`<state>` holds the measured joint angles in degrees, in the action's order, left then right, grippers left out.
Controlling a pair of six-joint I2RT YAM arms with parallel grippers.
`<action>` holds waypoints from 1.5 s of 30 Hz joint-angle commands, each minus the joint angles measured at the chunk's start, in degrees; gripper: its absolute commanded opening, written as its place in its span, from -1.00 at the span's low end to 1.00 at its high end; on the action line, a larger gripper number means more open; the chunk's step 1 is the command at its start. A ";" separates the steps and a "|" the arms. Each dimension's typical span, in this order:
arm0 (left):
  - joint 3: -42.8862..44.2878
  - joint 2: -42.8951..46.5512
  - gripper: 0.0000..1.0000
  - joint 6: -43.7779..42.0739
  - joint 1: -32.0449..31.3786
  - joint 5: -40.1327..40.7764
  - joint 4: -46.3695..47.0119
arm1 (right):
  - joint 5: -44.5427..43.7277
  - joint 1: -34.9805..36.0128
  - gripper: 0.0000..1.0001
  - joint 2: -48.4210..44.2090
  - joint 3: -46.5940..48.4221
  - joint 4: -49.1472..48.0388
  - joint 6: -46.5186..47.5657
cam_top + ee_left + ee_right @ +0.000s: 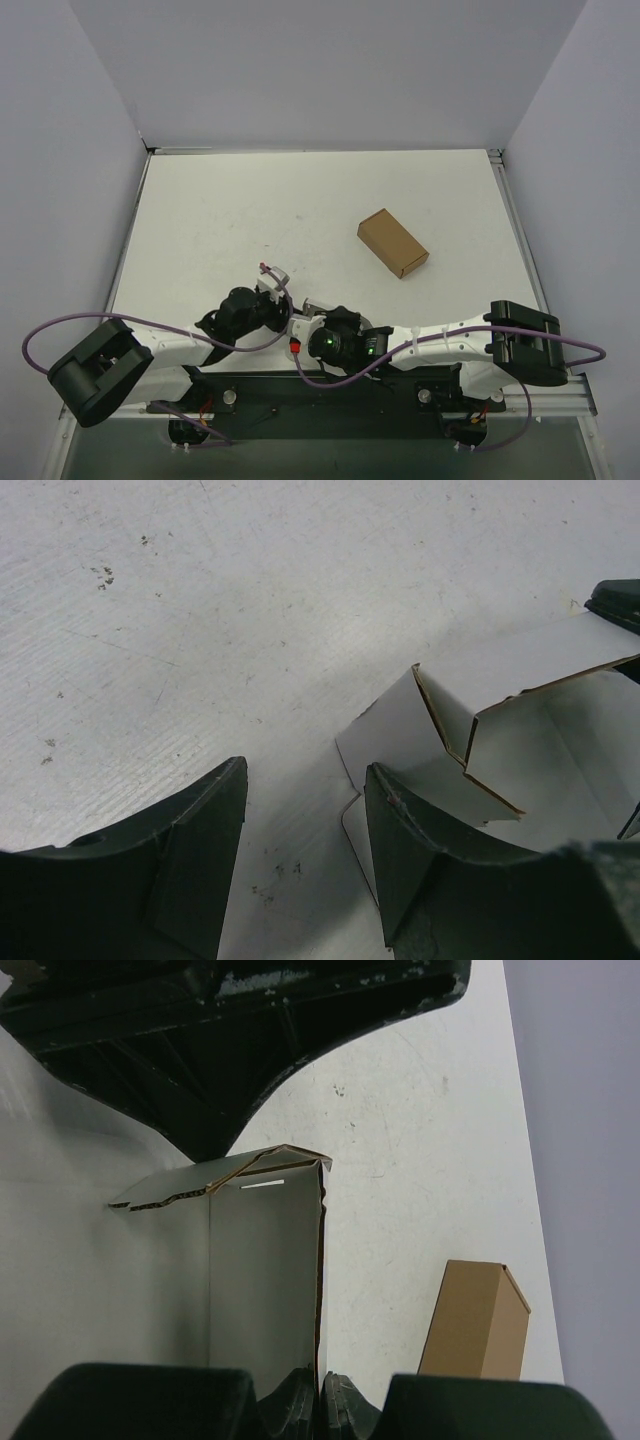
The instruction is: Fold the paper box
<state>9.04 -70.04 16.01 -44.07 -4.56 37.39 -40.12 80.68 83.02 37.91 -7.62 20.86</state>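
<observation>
Right hand (pixel 322 1400) pinches paper box (pixel 265 1270) edge; left hand (pixel 305 860) spread open beside it

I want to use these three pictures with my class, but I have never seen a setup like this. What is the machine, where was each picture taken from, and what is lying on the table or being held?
The machine is two robot arms bolted side by side at the near edge of a white table. The overhead picture looks down from above and behind them.

The other two pictures come from small cameras on each arm's wrist, so the dark shapes at their bottom edges are each arm's own fingers.

The left end effector is open, with one finger resting against the paper box, a thin white card piece that is partly folded.

The right end effector is shut on the paper box, pinching one upright panel at its edge.

In the overhead view the arms hide most of the card.

A small closed brown box lies apart on the table, untouched.
</observation>
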 commanded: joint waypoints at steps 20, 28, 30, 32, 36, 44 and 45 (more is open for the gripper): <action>-3.24 -1.76 0.22 0.51 -3.38 -8.36 18.07 | -1.54 2.55 -1.00 4.43 3.13 5.68 -0.56; -3.50 -3.61 0.21 -0.63 -4.70 -8.27 20.80 | -1.37 2.46 -1.00 4.60 3.31 6.03 -0.73; -3.68 -3.35 0.20 -0.80 -4.97 -8.19 20.97 | -1.28 2.46 -1.00 4.52 3.22 5.95 -0.82; -3.76 -3.00 0.21 -1.07 -5.32 -8.01 20.89 | -1.02 2.46 -1.00 4.34 3.31 5.86 -0.91; -3.94 -2.12 0.21 -1.24 -6.02 -8.01 20.45 | -1.10 2.46 -1.00 4.43 3.22 5.95 -0.82; -4.38 -0.89 0.29 -1.86 -6.73 -7.57 19.57 | -1.28 2.46 -1.00 4.16 3.05 5.86 -0.91; -4.47 -0.89 0.31 -1.86 -6.90 -7.57 19.48 | -1.28 2.46 -1.00 4.08 3.05 5.86 -1.00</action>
<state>4.03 -72.47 15.22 -49.01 -8.01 51.16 -44.86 82.94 86.04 39.83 -1.10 21.34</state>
